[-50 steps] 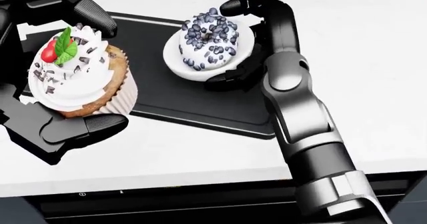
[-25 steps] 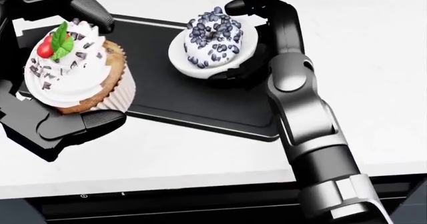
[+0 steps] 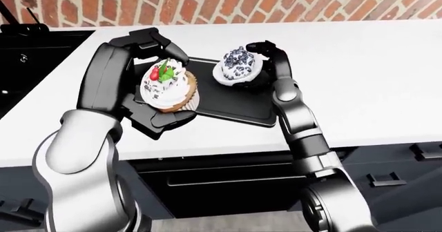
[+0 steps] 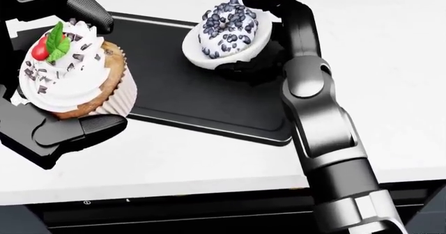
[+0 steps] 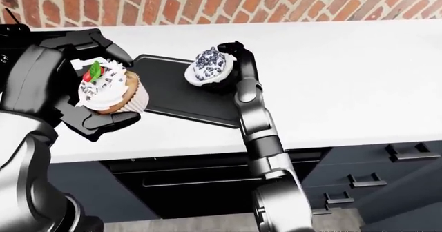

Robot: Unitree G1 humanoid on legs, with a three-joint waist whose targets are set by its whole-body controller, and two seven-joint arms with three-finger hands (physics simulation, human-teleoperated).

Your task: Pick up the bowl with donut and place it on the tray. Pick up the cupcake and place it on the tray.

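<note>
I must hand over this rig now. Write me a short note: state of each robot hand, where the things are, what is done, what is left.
Left robot hand: shut on the cupcake, held tilted at the tray's left edge, not set down.
Right robot hand: shut on the bowl with donut, tipped toward the view's left, above the tray's upper right part; whether it touches the tray is unclear.
Done: both things picked up and brought to the tray.
Left: level and lower each onto the tray, then release.
</note>
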